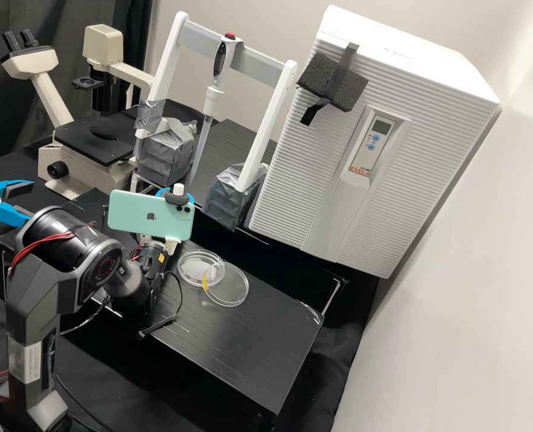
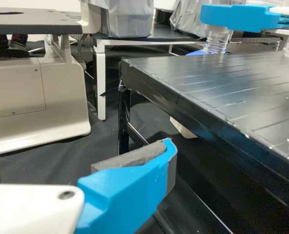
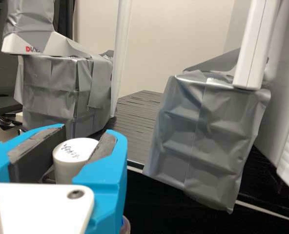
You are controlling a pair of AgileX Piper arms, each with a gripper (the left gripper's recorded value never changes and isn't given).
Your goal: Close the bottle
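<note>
The right tool is blue, cap white, bench ribbed black, phone mint-green.

From the right wrist the bottle is a mere sliver, seemingly clear plastic, under the blue fingers of the right end effector. The writing on its white cap is too blurred to read. In the high view a mint-green phone hides the bottle and most of that end effector, and the picture's edge cuts off the left end effector.
</note>
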